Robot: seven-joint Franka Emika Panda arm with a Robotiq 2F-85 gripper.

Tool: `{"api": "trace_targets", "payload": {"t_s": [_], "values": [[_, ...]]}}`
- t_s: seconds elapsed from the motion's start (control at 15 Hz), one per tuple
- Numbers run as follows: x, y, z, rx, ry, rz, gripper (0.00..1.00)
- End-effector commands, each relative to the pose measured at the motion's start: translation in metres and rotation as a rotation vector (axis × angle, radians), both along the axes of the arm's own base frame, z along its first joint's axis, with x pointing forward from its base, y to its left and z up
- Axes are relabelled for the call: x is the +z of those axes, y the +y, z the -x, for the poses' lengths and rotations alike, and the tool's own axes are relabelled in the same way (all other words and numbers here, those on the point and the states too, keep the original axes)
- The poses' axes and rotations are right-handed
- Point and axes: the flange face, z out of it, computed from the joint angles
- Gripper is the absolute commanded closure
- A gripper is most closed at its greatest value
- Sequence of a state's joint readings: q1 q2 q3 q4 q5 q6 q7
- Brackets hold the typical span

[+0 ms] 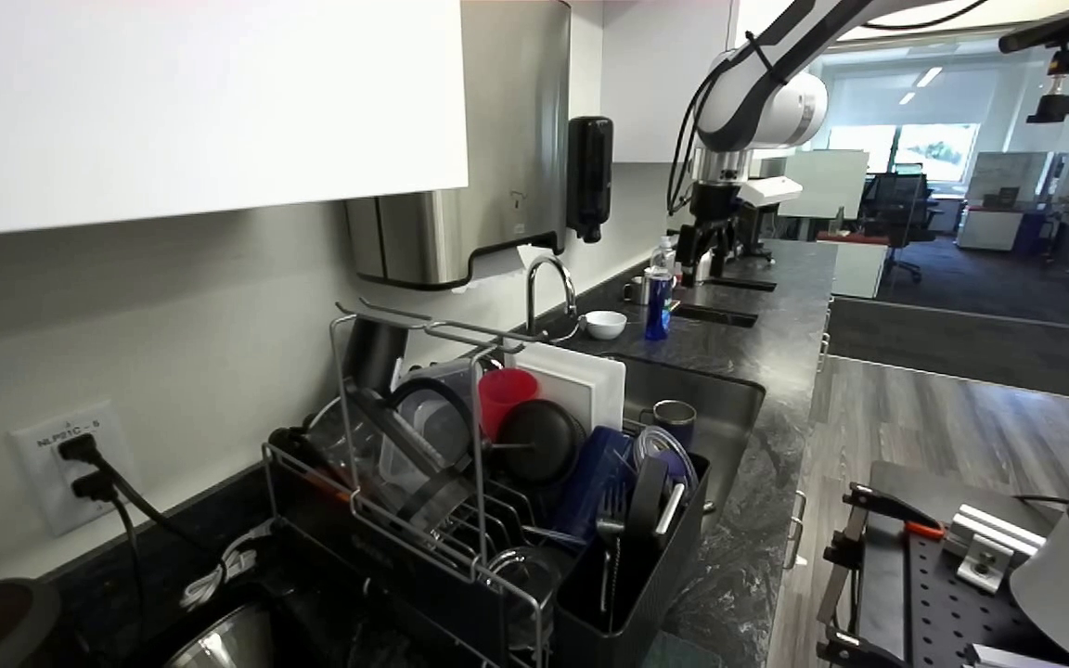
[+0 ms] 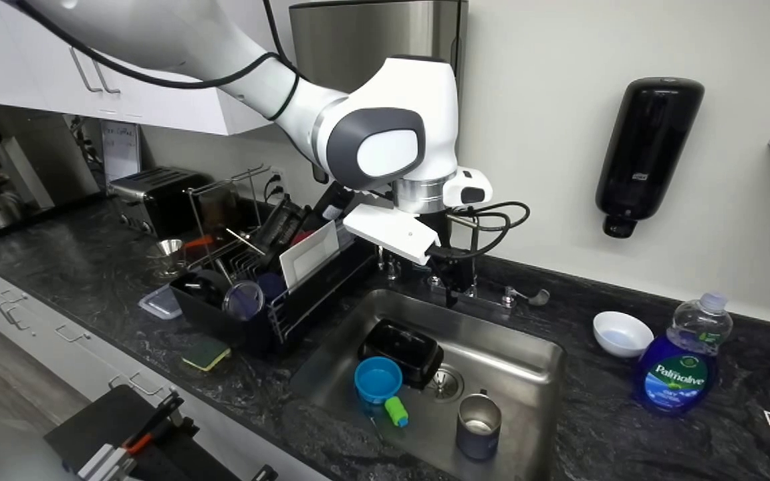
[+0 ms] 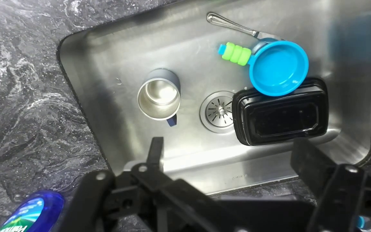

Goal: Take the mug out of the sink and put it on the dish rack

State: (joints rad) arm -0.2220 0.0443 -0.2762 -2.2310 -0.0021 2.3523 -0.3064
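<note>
The dark navy mug (image 3: pixel 164 75) stands upright in the steel sink (image 3: pixel 124 61), its open mouth up. In the wrist view its blue handle points toward my gripper (image 3: pixel 228 142). An exterior view shows the mug (image 2: pixel 478 437) near the sink's front, away from the dish rack (image 2: pixel 321 300). My jaws are wide apart with nothing between them. They hang above the back part of the sink, behind the mug and not touching it. Beside the sink, the dish rack (image 1: pixel 479 455) is crowded with a white plate, a red cup, a black pan and other dishes.
A blue pan (image 3: pixel 279 67) with a green grip lies against a black container (image 3: pixel 282 112) in the sink, near a knife (image 3: pixel 230 23). A faucet (image 1: pixel 532 295), white bowl (image 2: pixel 622 334) and soap bottle (image 2: pixel 679 364) stand along the back. A cabinet (image 1: pixel 219 102) overhangs the rack.
</note>
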Motion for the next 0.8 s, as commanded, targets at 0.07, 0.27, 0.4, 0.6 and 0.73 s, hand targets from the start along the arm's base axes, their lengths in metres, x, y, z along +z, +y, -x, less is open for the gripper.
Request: {"api": "trace_targets", "payload": {"t_s": [0.07,0.27,0.4,0.6,0.73], "values": [[0.001,0.000,0.000,0.000,0.001,0.000,0.00],[-0.004,0.001,-0.012,0.022,-0.015,-0.021,0.00],[-0.017,0.001,-0.021,0.025,-0.030,-0.044,0.00],[-0.047,0.008,-0.039,-0.002,-0.042,-0.072,0.00],[-0.070,0.016,-0.052,0.053,-0.013,-0.072,0.00]]}}
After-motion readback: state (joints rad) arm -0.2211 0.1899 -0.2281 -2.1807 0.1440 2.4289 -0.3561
